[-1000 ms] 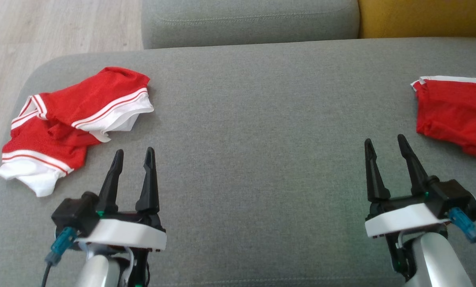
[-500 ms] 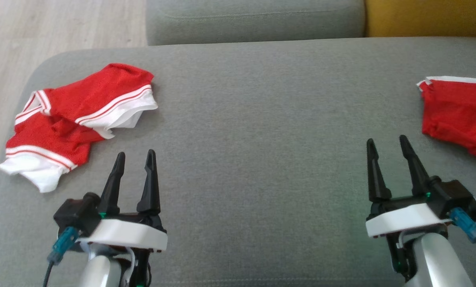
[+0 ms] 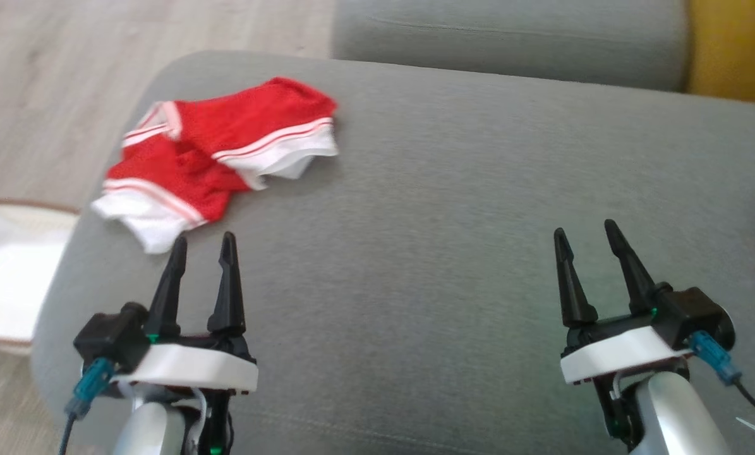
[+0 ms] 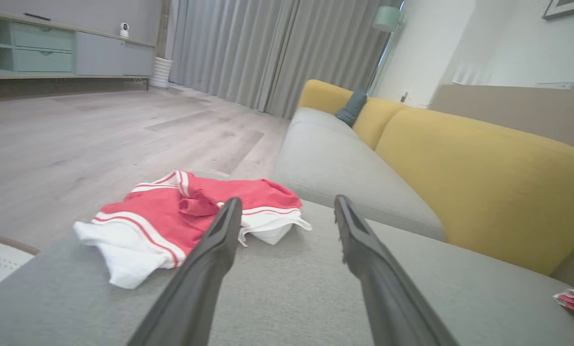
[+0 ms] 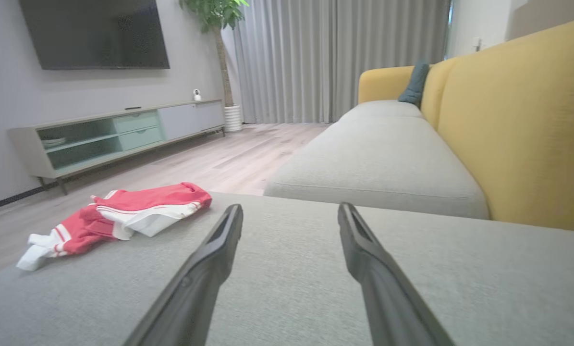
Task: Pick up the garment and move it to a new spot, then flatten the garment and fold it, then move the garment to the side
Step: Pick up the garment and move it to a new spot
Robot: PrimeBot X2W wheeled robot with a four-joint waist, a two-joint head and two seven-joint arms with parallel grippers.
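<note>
Left gripper (image 3: 204,239), right gripper (image 3: 585,228) spread wide, empty; garment (image 3: 225,145) crumpled at left gripper's 12 o'clock; long axis 8-to-2 o'clock

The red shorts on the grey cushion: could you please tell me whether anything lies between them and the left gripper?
Nothing visible does. The left gripper is open and points towards the near white hem of the shorts, and only bare grey cushion shows between them.

We've got the garment (image 3: 225,148) lying upper left on the sofa seat (image 3: 446,189), just above the left gripper (image 3: 203,239). The right gripper (image 3: 585,227) sits lower right, well apart from it.
</note>
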